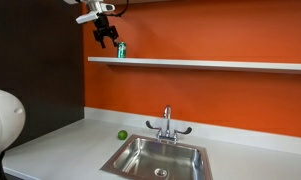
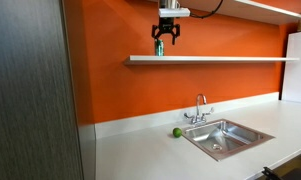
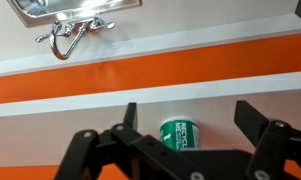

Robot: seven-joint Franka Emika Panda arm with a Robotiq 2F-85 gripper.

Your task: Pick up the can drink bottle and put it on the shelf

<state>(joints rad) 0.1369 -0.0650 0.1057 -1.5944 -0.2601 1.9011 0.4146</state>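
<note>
The green can drink bottle (image 1: 120, 48) with white markings stands upright on the long white shelf (image 1: 210, 63) near its end, on the orange wall. It also shows in an exterior view (image 2: 159, 48) on the shelf (image 2: 230, 59). My gripper (image 1: 105, 38) hangs just above it, fingers spread, and it shows in both exterior views (image 2: 166, 40). In the wrist view the can (image 3: 180, 133) sits on the shelf (image 3: 70, 100) between the open fingers of the gripper (image 3: 187, 112), with a gap on each side.
Below the shelf a white countertop holds a steel sink (image 1: 160, 158) with a faucet (image 1: 168, 122) and a small green lime (image 1: 121, 134). They show in both exterior views: sink (image 2: 222, 137), lime (image 2: 176, 132). A dark panel (image 2: 30, 90) stands beside the wall.
</note>
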